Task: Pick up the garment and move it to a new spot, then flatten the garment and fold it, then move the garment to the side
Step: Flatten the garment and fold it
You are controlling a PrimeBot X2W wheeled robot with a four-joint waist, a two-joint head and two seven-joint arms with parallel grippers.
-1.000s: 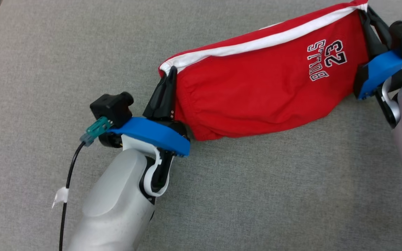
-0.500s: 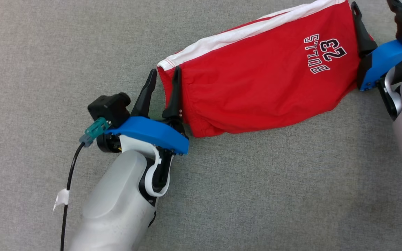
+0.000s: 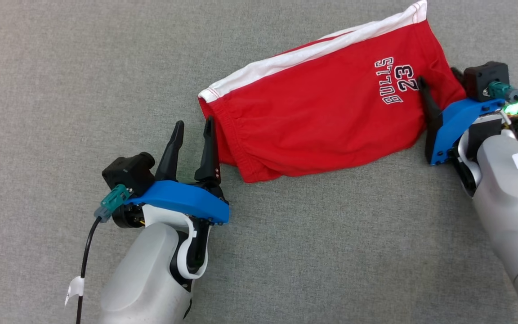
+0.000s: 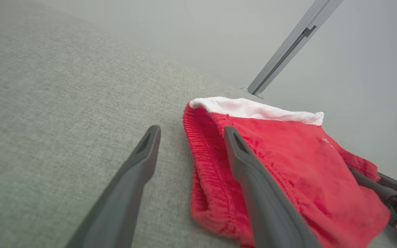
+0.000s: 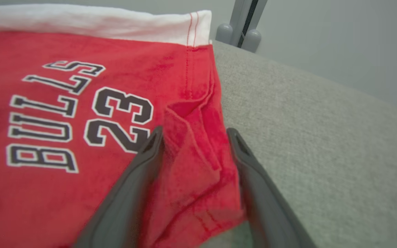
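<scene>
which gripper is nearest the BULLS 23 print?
The right gripper: the print lies beside its fingers; the left gripper sits at the waistband end of the shorts.

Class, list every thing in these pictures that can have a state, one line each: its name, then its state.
Red shorts: lying on the grey surface, lightly wrinkled, clamped by neither gripper.
Left gripper: open, at the waistband end.
Right gripper: open, a loose hem corner between its fingers.
Green light on the right wrist: lit.
</scene>
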